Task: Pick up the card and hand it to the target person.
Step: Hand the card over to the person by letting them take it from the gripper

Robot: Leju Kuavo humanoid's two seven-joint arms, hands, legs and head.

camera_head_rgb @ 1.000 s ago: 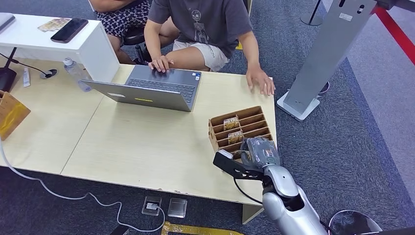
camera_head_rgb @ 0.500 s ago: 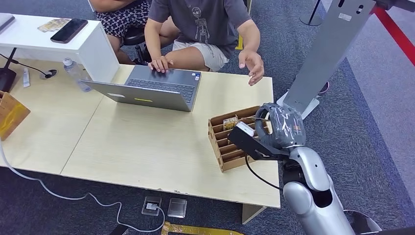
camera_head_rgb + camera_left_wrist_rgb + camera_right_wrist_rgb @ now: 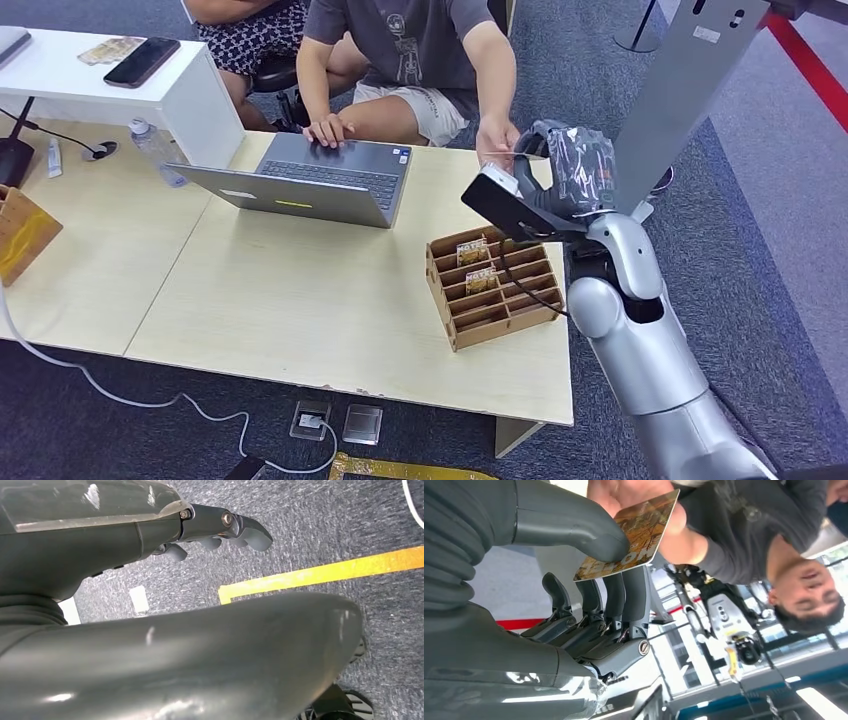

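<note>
- Right hand (image 3: 560,175): I am holding it raised over the far edge of the desk (image 3: 300,300), in front of the seated person (image 3: 420,50). In the right wrist view the thumb (image 3: 574,527) is pressing on the card's face while the fingers (image 3: 624,595) are backing it from the other side, so I am pinching the card.
- Card (image 3: 631,535): a brown-and-orange printed card, lying between thumb and fingers, its free end reaching into the person's palm (image 3: 624,492). It is touching or very nearly touching that palm; I cannot tell which.
- Person's hand (image 3: 497,140): in the head view it is reaching right up to my right hand.
- Left hand (image 3: 220,527): hanging over the carpet, holding nothing; its fingers are lying close together, slightly curled. Whether I should call it spread or pressed together, I cannot tell.
- Card rack (image 3: 495,285): a slotted wooden holder standing on the desk below my right arm, two more cards (image 3: 472,252) sitting in its slots.
- Laptop (image 3: 310,180): open on the desk, the person's other hand resting on it.
- Step in hand: I judge the pick done and the handover under way.
- Next move: I am reckoning on keeping the arm steady, then easing the thumb off once the person is gripping the card; releasing early is the risk, since the card could drop.
</note>
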